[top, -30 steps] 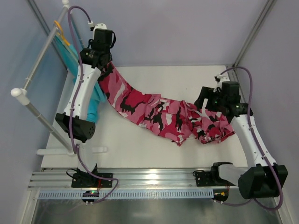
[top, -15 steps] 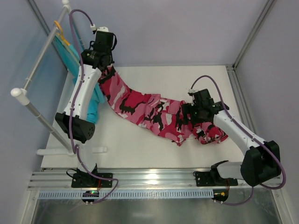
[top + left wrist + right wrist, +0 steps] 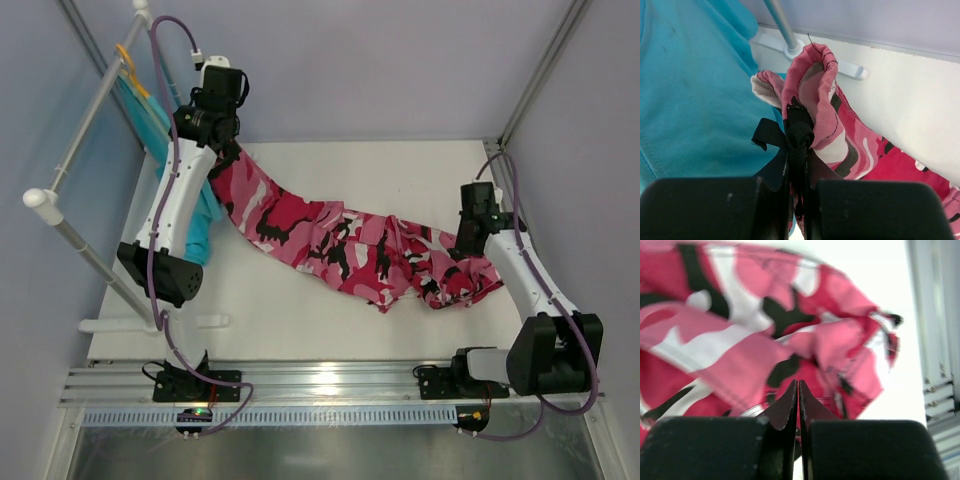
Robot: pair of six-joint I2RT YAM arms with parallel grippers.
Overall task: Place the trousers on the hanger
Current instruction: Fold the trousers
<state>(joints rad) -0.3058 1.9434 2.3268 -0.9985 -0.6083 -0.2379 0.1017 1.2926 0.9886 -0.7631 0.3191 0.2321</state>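
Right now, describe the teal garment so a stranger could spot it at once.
Start at the white tube rack on the left. The teal garment hangs there, plain and single-coloured, unlike the pink camouflage trousers spread beside it.

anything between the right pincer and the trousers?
Nothing visible. The right pincer, shut, sits at the crumpled right end of the trousers; only their cloth lies ahead of its tips. Whether it pinches any is unclear.

Pale lavender walls (image 3: 380,60), white counter (image 3: 300,320), white tube rack (image 3: 90,105) at its left edge, grooved aluminium rail (image 3: 330,385) along the near edge, slim metal corner posts (image 3: 543,65), soft even light
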